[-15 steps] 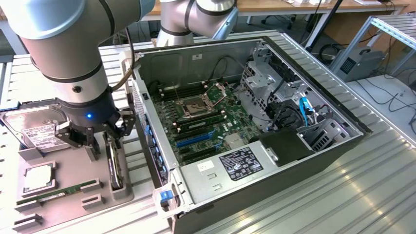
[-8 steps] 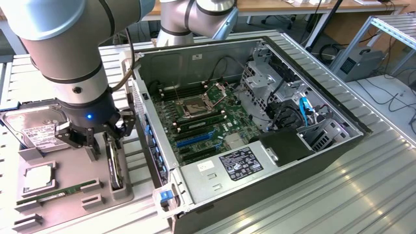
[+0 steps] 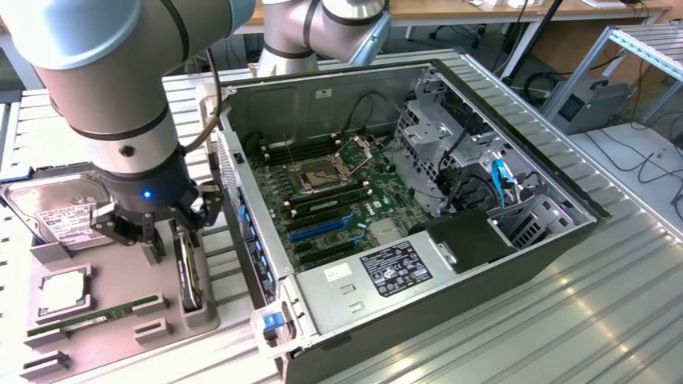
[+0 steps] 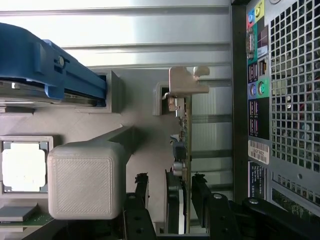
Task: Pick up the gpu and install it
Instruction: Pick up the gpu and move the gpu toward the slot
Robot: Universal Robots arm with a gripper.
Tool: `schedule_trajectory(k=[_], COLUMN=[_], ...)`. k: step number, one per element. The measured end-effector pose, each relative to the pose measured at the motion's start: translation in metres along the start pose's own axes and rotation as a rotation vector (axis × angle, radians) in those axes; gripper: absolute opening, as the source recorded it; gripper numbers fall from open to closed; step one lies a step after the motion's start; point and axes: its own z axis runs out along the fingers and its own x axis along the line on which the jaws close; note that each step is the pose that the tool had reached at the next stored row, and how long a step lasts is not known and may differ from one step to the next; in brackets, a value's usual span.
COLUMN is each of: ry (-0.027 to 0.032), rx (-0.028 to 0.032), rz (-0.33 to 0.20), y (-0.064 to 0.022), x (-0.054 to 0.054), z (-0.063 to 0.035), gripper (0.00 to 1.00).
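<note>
The gpu [image 3: 190, 270] is a thin black card standing on its edge in a grey holder on the tray [image 3: 117, 340], at the exterior view's left. My gripper [image 3: 176, 240] hangs right over it, lowered around its upper edge. In the wrist view the gpu [image 4: 181, 150] appears edge-on, with its silvery bracket [image 4: 187, 84] at the far end. My gripper [image 4: 171, 205] is open and straddles the card. One of the fingers [image 4: 141, 197] stands on either side, with a gap between each and the card.
The open computer case [image 3: 555, 172] lies beside the tray, with its motherboard [image 3: 341, 200] exposed and its rear panel [image 4: 290, 100] close to the gpu. The tray also holds a hard drive [image 3: 64, 214], a processor [image 3: 64, 292], a green memory stick [image 3: 96, 314] and a grey block [image 4: 87, 180].
</note>
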Motion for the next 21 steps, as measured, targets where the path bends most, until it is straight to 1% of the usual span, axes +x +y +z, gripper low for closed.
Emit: schedule_trajectory(k=[21], ry=[0.0001], rx=[0.0001], rz=[0.0], y=[-0.0107], x=[0.0], z=[-0.0001], gripper=[0.48])
